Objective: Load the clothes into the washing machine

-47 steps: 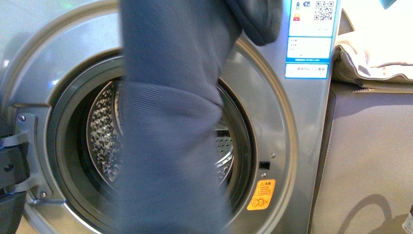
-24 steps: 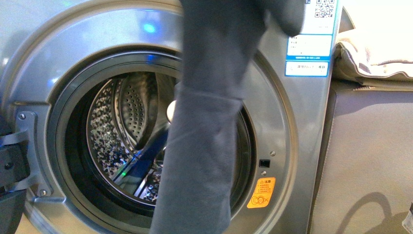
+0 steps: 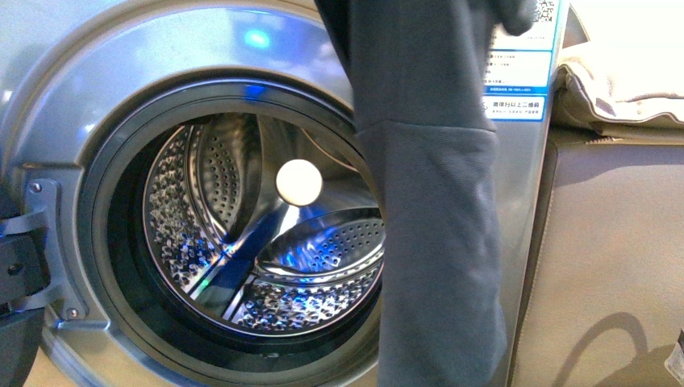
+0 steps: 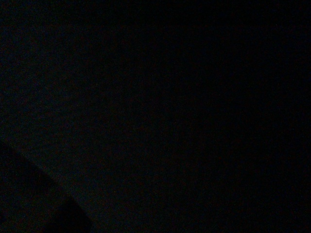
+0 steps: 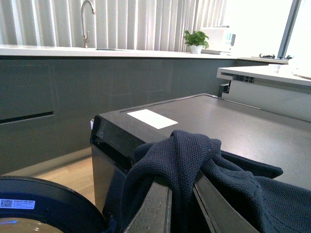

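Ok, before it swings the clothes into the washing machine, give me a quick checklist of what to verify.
1. Washing machine open: ok.
2. Drum empty: ok, nothing visible inside.
3. Clothes gripped: ok, fabric pinched between the right fingers.
4. Clothes lined up with the opening: not ok, they hang over its right edge and the front panel.
5. Low end of the clothes clearing the opening: cannot tell, it runs below the front view.
6. Left fingers: cannot tell, that wrist view is dark.

The clothes [image 3: 435,242] are matt knit cloth, the washing machine [image 3: 81,105] smooth shiny metal.
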